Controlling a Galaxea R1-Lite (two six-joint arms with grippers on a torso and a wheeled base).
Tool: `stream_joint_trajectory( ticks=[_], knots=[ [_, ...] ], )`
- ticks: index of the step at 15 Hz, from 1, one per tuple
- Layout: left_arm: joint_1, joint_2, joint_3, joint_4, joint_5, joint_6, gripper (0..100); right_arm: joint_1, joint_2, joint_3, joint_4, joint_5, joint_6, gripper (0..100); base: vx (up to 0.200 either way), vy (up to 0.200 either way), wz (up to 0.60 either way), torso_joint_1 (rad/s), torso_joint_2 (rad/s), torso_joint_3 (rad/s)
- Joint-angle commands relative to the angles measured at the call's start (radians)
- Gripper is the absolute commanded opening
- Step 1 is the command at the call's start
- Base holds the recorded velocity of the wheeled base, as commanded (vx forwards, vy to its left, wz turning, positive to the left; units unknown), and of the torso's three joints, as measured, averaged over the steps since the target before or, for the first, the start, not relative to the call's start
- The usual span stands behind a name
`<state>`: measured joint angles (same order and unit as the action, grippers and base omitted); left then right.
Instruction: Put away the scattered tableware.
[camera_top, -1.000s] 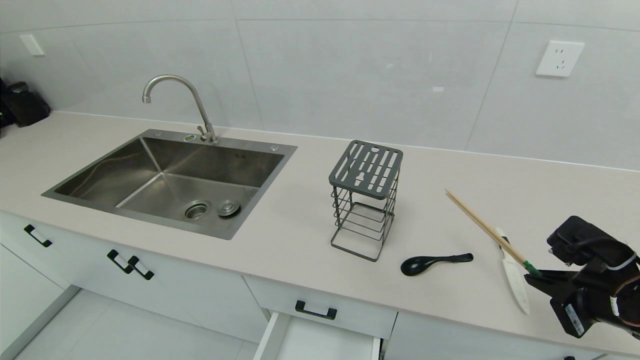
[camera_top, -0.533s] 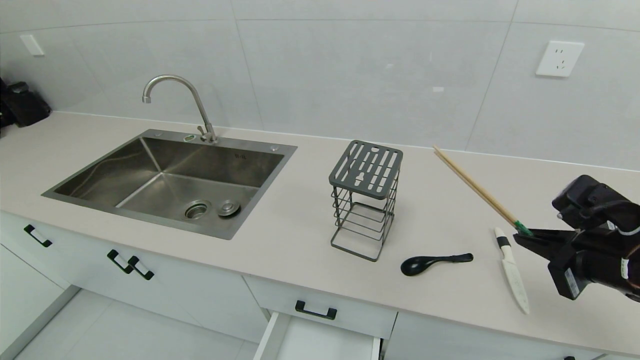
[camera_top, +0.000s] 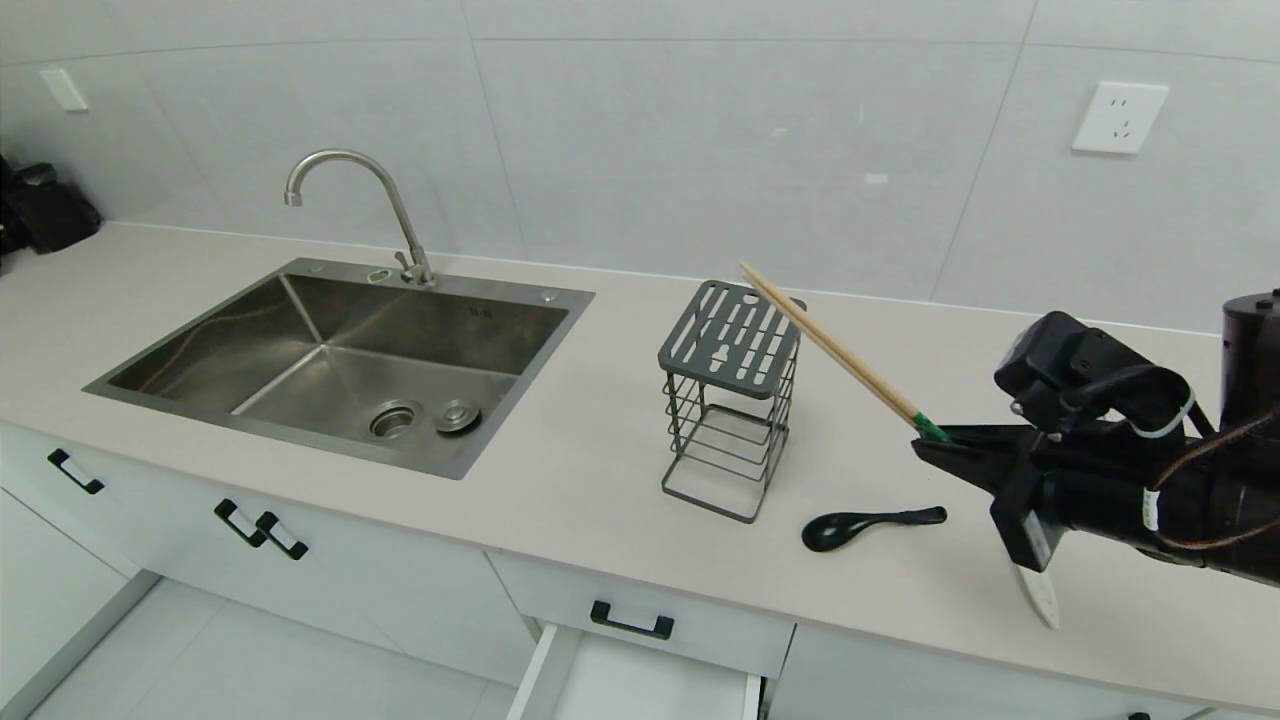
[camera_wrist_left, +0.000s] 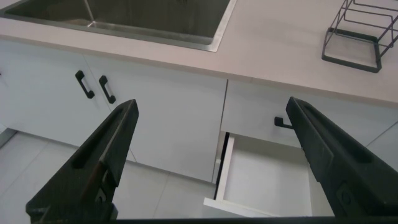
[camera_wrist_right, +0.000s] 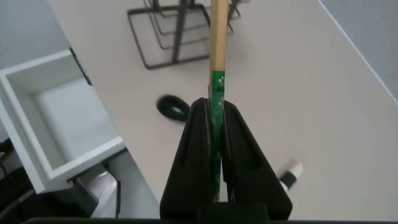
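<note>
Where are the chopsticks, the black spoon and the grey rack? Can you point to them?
chopsticks (camera_top: 830, 342), head view, middle of the wooden shaft.
black spoon (camera_top: 880, 519), head view, on its handle, near the bowl.
grey rack (camera_top: 733, 340), head view, on its slotted top plate.

My right arm (camera_top: 1150, 500) is stretched out roughly level on my right side, wrist pointing leftward. Black right gripper (camera_top: 932, 440) has both fingers pinched tight on the green end of the pale wooden chopsticks (camera_top: 830, 345), which angle up and away from me. Black left gripper (camera_wrist_left: 211, 104) held low, fingers spread wide, nothing between them.
</note>
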<state>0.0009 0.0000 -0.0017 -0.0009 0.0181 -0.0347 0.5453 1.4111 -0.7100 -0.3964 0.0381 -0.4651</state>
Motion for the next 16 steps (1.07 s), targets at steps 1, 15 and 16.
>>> stream_joint_trajectory(
  ticks=[1, 15, 16],
  knots=[
    [0.001, 0.0, 0.0, -0.001, 0.0, -0.001, 100, 0.053, 0.068, -0.074, -0.007, 0.003, 0.005, 0, 0.0, 0.0, 0.0, 0.0, 0.0, 0.0],
    [0.001, 0.0, 0.0, -0.001, 0.0, -0.001, 100, 0.364, 0.108, 0.147, -0.16, 0.167, 0.235, 0, 0.0, 0.0, 0.0, 0.0, 0.0, 0.0],
    [0.001, 0.0, 0.0, -0.001, 0.0, -0.001, 100, 0.369, 0.109, 0.164, -0.16, 0.157, 0.273, 0, 0.0, 0.0, 0.0, 0.0, 0.0, 0.0]
  ],
)
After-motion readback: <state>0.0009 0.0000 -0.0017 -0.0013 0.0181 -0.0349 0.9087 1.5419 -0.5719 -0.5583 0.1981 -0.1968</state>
